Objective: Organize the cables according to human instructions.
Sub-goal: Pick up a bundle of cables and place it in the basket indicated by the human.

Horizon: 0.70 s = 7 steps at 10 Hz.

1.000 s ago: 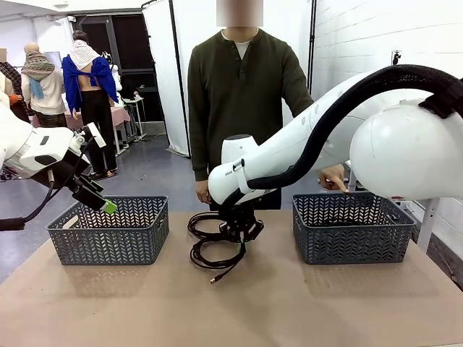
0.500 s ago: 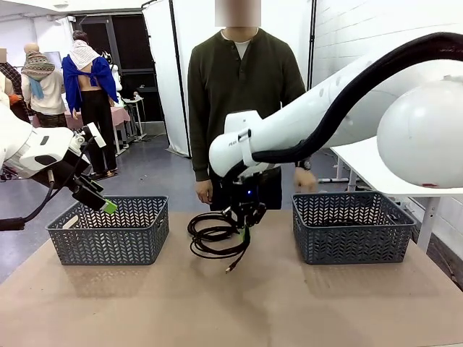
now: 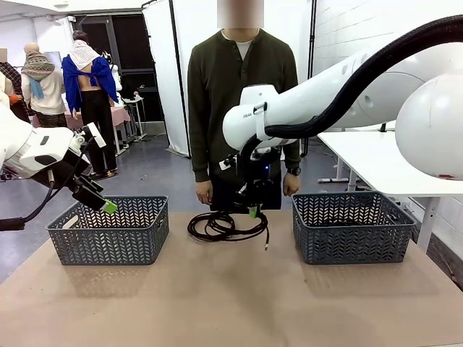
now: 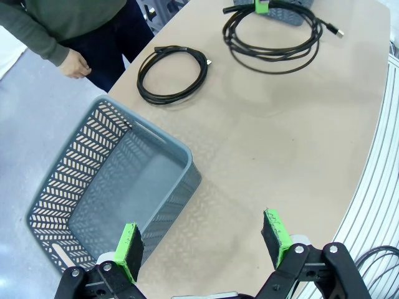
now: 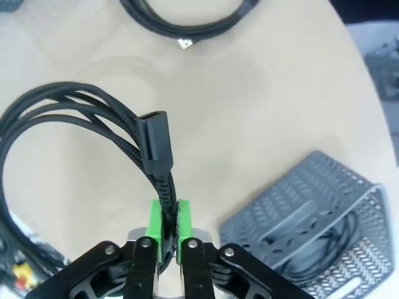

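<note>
Right gripper clamped on a black braided cable, several loops, blunt plug beside the strands.

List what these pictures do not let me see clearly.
- Front view: the wall of the right basket hides its contents.
- Right wrist view: cords in it blurred, number unclear.
- Right wrist view: top edge cuts off the loose cable.
- Left wrist view: top edge cuts off the right gripper.

cables black | basket grey herringbone | pads green | table tan
</note>
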Available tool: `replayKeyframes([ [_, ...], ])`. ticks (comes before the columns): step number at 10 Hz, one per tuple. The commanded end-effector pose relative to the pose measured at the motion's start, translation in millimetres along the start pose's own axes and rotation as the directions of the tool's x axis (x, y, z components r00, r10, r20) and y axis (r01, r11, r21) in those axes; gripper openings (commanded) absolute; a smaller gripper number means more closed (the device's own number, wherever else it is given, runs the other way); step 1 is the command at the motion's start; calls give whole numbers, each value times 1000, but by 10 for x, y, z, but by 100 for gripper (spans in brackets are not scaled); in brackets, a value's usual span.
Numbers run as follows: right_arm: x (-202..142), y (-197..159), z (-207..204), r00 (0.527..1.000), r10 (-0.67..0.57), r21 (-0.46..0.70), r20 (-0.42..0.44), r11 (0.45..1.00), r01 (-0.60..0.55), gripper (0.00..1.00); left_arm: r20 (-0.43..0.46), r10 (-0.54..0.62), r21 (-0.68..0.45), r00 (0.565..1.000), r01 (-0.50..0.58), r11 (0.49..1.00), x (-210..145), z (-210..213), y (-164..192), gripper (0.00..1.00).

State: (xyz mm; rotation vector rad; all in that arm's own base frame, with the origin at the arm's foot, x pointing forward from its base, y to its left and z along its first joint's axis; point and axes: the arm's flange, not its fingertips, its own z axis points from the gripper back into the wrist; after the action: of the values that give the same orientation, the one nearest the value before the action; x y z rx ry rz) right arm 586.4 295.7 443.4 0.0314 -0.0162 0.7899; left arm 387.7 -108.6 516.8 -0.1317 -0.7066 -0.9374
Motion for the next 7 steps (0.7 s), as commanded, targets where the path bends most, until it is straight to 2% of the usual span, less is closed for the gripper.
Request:
replayKeyframes([
  [1,40,-124,146,988,142,42,-65,989,-139,0,9,-4,-11,1000,4,1000,-22,-8,26,100],
  [3,90,-129,237,984,150,63,-92,987,-145,0,9,-4,-11,1000,4,1000,-22,-8,26,100],
  [4,-38,-81,132,991,121,27,-51,992,-120,0,9,-4,-11,1000,4,1000,-22,-8,26,100],
  [7,-38,-81,132,991,121,27,-51,992,-120,0,9,-4,-11,1000,4,1000,-22,-8,26,100],
])
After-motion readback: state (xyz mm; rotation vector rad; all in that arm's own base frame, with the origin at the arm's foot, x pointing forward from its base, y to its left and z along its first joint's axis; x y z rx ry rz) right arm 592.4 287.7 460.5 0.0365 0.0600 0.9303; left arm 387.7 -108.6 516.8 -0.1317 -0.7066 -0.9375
